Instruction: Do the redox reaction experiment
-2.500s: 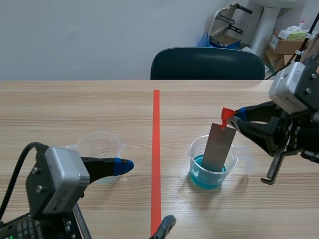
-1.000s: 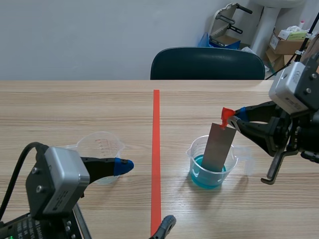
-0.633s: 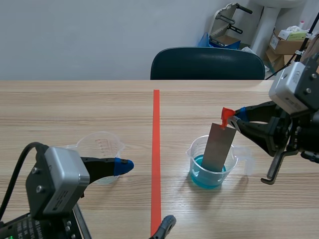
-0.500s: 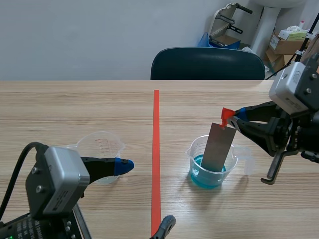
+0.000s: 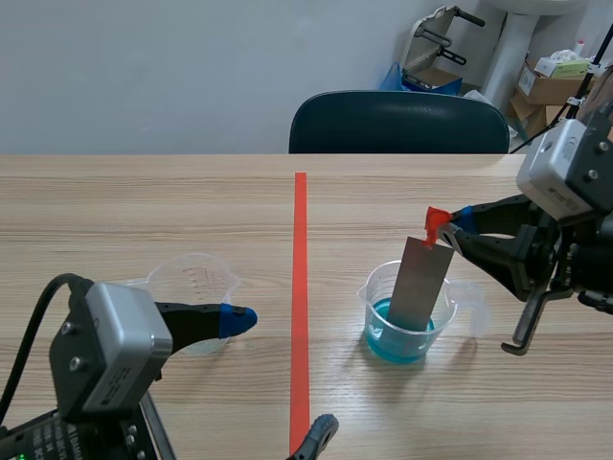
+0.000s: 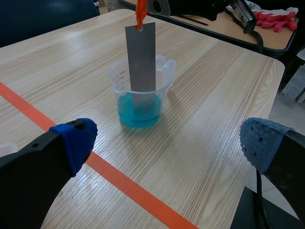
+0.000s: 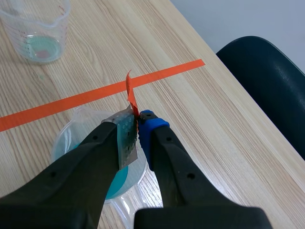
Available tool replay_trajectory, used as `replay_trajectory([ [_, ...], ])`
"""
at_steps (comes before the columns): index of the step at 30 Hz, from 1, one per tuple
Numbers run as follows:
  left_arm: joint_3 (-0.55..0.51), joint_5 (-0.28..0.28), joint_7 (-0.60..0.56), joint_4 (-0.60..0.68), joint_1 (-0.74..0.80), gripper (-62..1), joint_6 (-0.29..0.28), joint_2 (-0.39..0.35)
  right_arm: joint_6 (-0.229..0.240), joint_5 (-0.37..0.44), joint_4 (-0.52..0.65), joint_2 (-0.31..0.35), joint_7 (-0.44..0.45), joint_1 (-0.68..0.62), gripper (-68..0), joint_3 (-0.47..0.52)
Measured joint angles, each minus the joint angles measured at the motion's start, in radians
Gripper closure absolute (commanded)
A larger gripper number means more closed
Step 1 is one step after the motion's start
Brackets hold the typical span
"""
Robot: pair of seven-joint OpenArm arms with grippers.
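A grey metal strip [image 5: 421, 283] hangs by an orange-red tag [image 5: 436, 218] and dips into blue liquid [image 6: 138, 112] in a clear beaker [image 5: 374, 311] right of the tape line. My right gripper [image 5: 452, 226] is shut on that tag [image 7: 130, 93], directly above the beaker [image 7: 76, 117]. A clear beaker [image 5: 192, 280] with a little pale liquid stands on the left side. My left gripper [image 5: 278, 374] is open beside it, near the table's front. In the left wrist view the strip [image 6: 141, 52] and its beaker [image 6: 119, 78] are ahead of the open left gripper [image 6: 167, 143].
A dark chair [image 5: 397, 120] stands behind the far table edge. The table's right edge [image 6: 276, 71] lies just past the blue-liquid beaker. The pale-liquid beaker [image 7: 35, 28] lies across the tape line from the right gripper [image 7: 138, 121].
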Motion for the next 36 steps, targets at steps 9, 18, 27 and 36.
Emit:
replay_trajectory([
  [9,0.0,0.0,0.0,0.0,0.0,-62.3,0.0,0.0,0.0,0.0,0.0,0.0,0.0,0.0,-0.8,0.0],
  [18,0.0,0.0,0.0,0.0,0.0,-62.3,0.0,0.0,0.023,-0.007,0.006,0.001,0.008,0.0,-0.8,0.006],
  [27,0.0,0.0,0.0,0.0,0.0,-62.3,0.0,0.0,0.082,-0.01,0.08,0.001,0.008,-0.003,-0.8,0.042],
  [36,0.0,0.0,0.0,0.0,0.0,-62.3,0.0,0.0,0.1,-0.011,0.145,0.0,0.003,-0.009,-0.8,0.087],
])
